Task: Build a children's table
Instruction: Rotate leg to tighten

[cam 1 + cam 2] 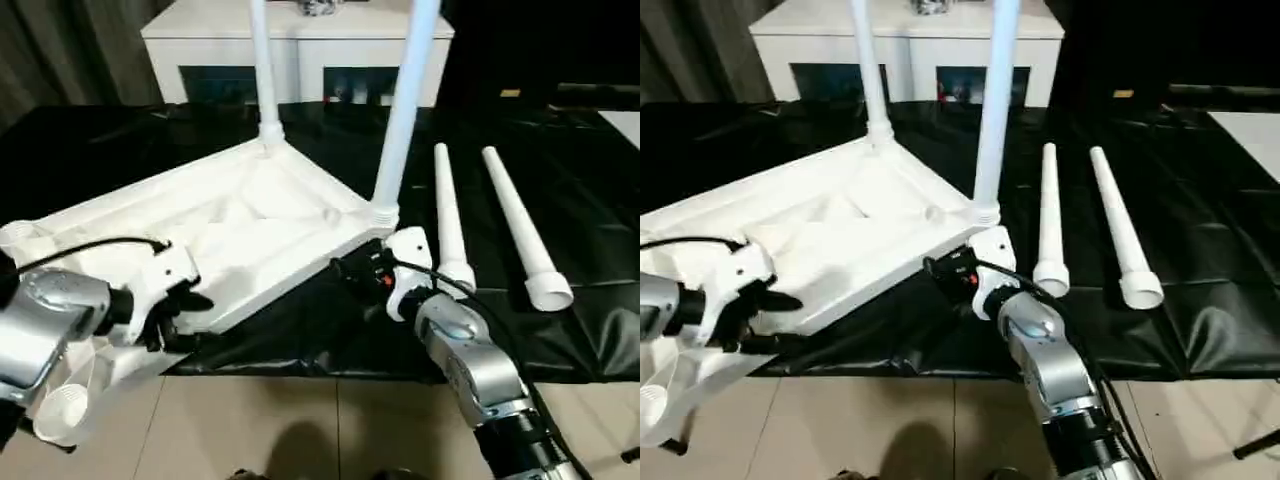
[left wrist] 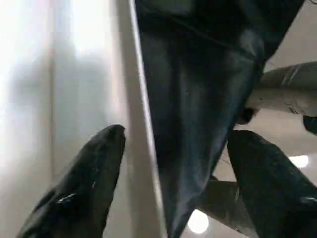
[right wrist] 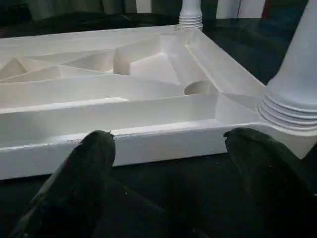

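Observation:
The white tabletop (image 1: 250, 220) lies upside down and tilted on a black sheet, ribbed underside up. Two white legs (image 1: 262, 70) (image 1: 405, 110) stand upright in its far and right corner sockets. Two loose tapered legs (image 1: 448, 210) (image 1: 520, 230) lie side by side on the sheet to the right. My left gripper (image 1: 178, 318) is open at the tabletop's near-left edge, one finger (image 2: 94, 168) above the rim and one below. My right gripper (image 1: 355, 270) is open, just short of the near rim beside the right corner leg (image 3: 297, 94).
The black sheet (image 1: 580, 200) covers the work area; its near edge meets the tiled floor (image 1: 300, 430). A white cabinet (image 1: 300, 40) with glass-fronted shelves stands behind. Two empty corner sockets (image 1: 20, 235) (image 1: 65, 410) sit at the tabletop's left end, the nearer one over the floor.

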`<state>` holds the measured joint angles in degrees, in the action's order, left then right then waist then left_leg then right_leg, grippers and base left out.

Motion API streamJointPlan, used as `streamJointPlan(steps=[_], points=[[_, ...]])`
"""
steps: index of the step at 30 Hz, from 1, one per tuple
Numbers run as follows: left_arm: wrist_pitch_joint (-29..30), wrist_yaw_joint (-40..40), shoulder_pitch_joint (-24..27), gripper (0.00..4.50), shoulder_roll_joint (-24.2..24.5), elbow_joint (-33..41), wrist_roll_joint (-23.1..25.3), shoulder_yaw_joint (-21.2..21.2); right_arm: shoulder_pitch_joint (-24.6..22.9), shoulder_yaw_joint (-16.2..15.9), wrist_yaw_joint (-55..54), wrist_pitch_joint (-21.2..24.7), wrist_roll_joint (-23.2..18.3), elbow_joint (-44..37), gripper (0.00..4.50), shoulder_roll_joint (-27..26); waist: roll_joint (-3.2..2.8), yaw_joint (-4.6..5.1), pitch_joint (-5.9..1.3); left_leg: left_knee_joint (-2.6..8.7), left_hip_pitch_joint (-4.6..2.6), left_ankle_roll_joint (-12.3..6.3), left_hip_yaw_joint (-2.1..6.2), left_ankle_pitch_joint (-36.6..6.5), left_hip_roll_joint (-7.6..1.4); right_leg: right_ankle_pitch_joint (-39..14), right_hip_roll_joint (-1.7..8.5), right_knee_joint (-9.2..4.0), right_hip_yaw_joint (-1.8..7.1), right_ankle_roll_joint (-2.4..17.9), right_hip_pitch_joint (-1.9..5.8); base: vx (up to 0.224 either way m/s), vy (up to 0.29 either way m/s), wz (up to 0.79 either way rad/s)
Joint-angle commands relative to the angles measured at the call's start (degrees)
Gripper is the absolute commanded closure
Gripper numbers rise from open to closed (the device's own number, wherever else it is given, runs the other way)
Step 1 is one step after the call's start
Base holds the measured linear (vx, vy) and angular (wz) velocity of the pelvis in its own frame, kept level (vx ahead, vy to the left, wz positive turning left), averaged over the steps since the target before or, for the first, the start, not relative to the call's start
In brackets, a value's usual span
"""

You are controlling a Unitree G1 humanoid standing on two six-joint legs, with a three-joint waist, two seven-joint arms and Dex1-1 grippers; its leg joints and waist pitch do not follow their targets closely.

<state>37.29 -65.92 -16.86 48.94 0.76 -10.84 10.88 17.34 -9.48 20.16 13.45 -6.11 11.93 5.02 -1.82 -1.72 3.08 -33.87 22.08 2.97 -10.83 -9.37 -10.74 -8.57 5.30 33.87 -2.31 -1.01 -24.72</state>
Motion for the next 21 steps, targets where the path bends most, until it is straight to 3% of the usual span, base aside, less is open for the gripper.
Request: streamJointPlan(steps=[1,6,7,8,9,10,11,12,13,14,15,16,17,18,19,20,21], points=[[0.21,0.40,-0.13,0.45,-0.04,-0.97,1.20,0.82,-0.42,-0.37,0.39,0.68,0.17,-1.10,0.52,0.06,-0.38,0.30,-2.84,5.18,-2.14,3.68,1.80,-32.37,-1.10,-36.92,1.78,-5.88,1.00,3.85,1.06,0.000,0.000,0.00],[-4.34,8.56,-3.83,0.02,-3.13,-10.10,7.87,2.40,-0.64,-1.41,1.83,0.92,0.26,-1.89,0.52,0.42,-0.87,0.52,-2.82,5.34,-2.49,3.71,2.25,-33.99,-1.00,-36.34,1.54,-6.43,0.38,3.37,1.25,0.000,0.000,0.00],[-5.42,13.21,-5.88,0.01,-4.56,-14.09,10.11,2.46,-0.95,-1.88,2.50,1.13,0.21,-2.43,0.52,0.53,-0.77,0.53,-2.70,5.58,-2.55,3.82,2.49,-35.66,-1.16,-36.28,1.49,-6.58,0.12,3.44,1.42,0.000,0.000,0.00],[-6.54,15.80,-7.19,0.01,-5.50,-16.44,11.13,2.34,-1.15,-2.16,2.91,1.37,0.15,-2.75,0.52,0.59,-0.79,0.53,-2.42,5.31,-3.51,3.92,2.45,-38.29,-0.98,-37.95,1.27,-7.25,-0.36,3.14,0.69,0.000,0.000,0.00],[-6.66,16.20,-7.42,0.01,-5.66,-16.81,11.26,2.30,-1.19,-2.23,2.99,1.42,0.15,-2.79,0.52,0.61,-0.84,0.70,-2.20,5.11,-3.99,3.81,2.41,-39.53,-0.84,-39.39,1.03,-7.87,-0.85,2.62,0.39,0.000,0.000,0.00],[-7.66,18.92,-9.20,0.01,-6.93,-19.49,12.03,2.17,-1.49,-2.88,3.74,1.92,0.22,-3.08,0.52,0.85,-1.17,1.06,-1.99,5.04,-4.25,3.61,2.74,-41.08,-0.77,-41.24,0.90,-8.77,-2.20,1.59,0.79,-0.067,0.015,-0.04],[-7.71,19.04,-9.29,0.01,-7.00,-19.62,12.06,2.17,-1.51,-2.92,3.79,1.95,0.23,-3.10,0.52,0.87,-1.87,1.61,-1.74,6.62,-3.43,3.75,3.47,-44.94,-1.55,-38.61,0.40,-8.15,-4.11,1.12,2.79,-0.110,0.025,-0.09],[-9.37,21.01,-11.13,0.01,-8.64,-22.15,12.85,2.18,-1.77,-3.85,4.91,2.52,0.56,-3.32,0.52,1.42,-2.95,0.10,-1.52,11.86,0.59,4.92,3.23,-51.81,-4.12,-24.70,-0.37,1.22,-3.96,4.52,7.43,-0.077,0.023,-0.11],[-9.67,21.46,-11.51,0.01,-9.02,-22.64,12.99,2.17,-1.82,-4.05,5.19,2.64,0.60,-3.36,0.52,1.55,-3.27,-1.97,-1.00,14.54,4.42,5.69,1.94,-56.24,-4.55,-17.05,-0.83,7.65,-4.27,5.19,9.50,-0.104,-0.004,0.06],[-12.87,23.88,-13.42,0.01,-10.96,-25.32,14.05,2.30,-2.11,-5.19,6.81,3.17,0.79,-3.72,0.52,2.32,-2.67,-5.39,-2.15,13.88,2.52,3.24,-1.83,-49.23,-3.59,-17.53,-1.53,8.93,-1.50,4.16,7.14,-0.001,-0.101,0.19],[-14.66,24.94,-14.25,0.01,-11.78,-26.52,14.58,2.41,-2.22,-5.68,7.56,3.39,0.85,-3.91,0.52,2.70,2.78,-4.09,-2.93,1.41,-6.21,5.03,-0.01,-30.13,-1.06,-48.17,5.13,-4.15,2.80,1.54,-1.04,-0.001,-0.101,0.19],[-15.94,25.81,-15.13,0.01,-12.63,-27.88,14.87,2.46,-2.29,-6.05,8.16,3.54,0.90,-4.08,0.52,3.03,1.23,-4.21,-2.49,-4.41,-5.66,2.46,2.76,-18.94,-1.07,-55.98,11.74,-8.15,5.47,4.62,-1.04,0.087,-0.120,-0.06],[-16.45,26.89,-16.21,0.01,-13.89,-29.36,14.84,2.32,-2.42,-6.38,8.86,4.00,0.78,-4.31,0.52,3.38,1.92,-5.26,-2.65,-2.27,0.65,0.39,5.12,-3.27,-0.13,-49.57,8.44,-4.94,5.87,5.13,4.86,0.000,0.000,0.00],[-18.43,28.37,-17.37,0.01,-15.34,-30.99,15.01,2.33,-2.55,-6.75,9.49,4.07,0.85,-4.51,0.52,3.79,1.26,-6.13,-2.66,0.50,0.49,1.64,4.54,-3.78,-1.05,-44.99,6.49,-4.42,4.07,4.84,4.88,0.066,-0.035,-0.09],[-19.34,29.63,-18.55,0.01,-16.88,-32.48,14.91,2.21,-2.61,-7.03,9.90,4.11,1.00,-4.65,0.52,4.14,-0.02,-6.32,-3.35,2.63,-2.54,3.95,3.56,-10.62,-2.19,-28.37,2.26,-2.27,2.51,6.64,2.07,0.001,-0.016,0.21],[-20.99,31.17,-19.84,0.01,-18.74,-34.22,14.90,2.15,-2.68,-7.12,10.17,4.14,1.03,-4.76,0.52,4.30,-0.84,-5.41,-3.77,3.48,-2.73,5.31,3.44,-15.74,-2.60,-16.07,1.42,-0.83,2.09,10.15,2.53,0.001,-0.016,0.21],[-22.75,32.21,-20.66,0.01,-20.02,-35.32,14.91,2.15,-2.72,-7.09,10.18,4.10,1.07,-4.79,0.52,4.31,-1.12,-5.54,-3.86,3.66,-2.69,5.45,3.18,-17.46,-2.66,-13.36,1.48,-0.97,2.01,11.23,2.66,-0.046,-0.008,0.27]])
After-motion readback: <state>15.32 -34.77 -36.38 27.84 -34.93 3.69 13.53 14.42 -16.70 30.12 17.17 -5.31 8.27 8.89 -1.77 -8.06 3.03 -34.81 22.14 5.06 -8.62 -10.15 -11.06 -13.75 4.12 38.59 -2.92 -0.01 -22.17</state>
